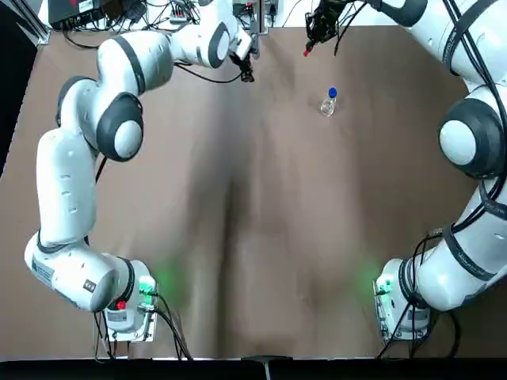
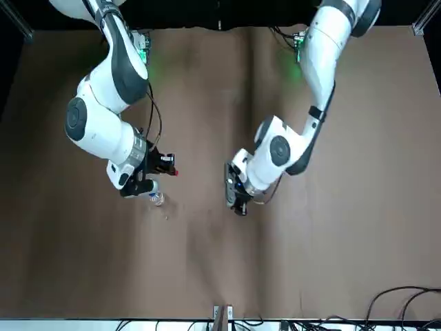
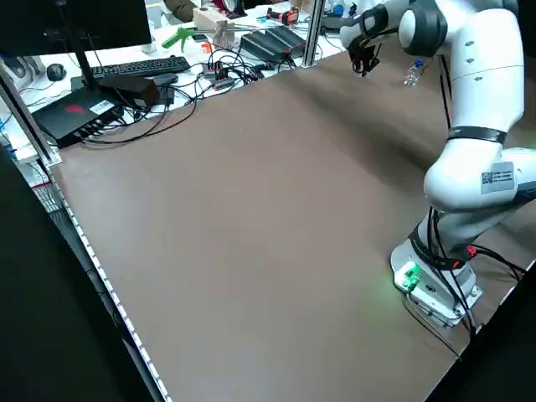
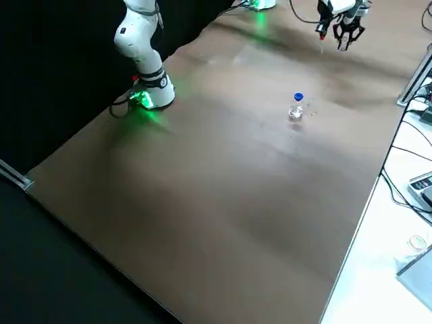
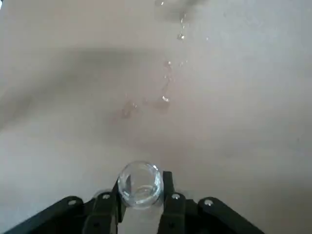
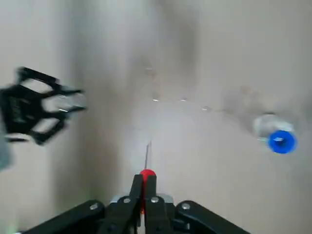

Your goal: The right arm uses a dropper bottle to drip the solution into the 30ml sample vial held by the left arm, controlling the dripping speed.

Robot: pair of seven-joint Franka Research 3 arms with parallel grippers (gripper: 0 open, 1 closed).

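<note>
Clear vial (image 5: 140, 187) is pinched between the left gripper's (image 5: 142, 180) fingers above the worktop (image 5: 234, 131). Red dropper (image 6: 147, 172) is pinched by the right gripper's (image 6: 145, 177), nearby.

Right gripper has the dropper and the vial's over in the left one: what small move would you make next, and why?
I'd likely ease the right gripper sideways toward the left gripper, dropper tip leading, without squeezing. The red dropper top is held well apart from the vial, and droplets already lie on the table between them.
</note>
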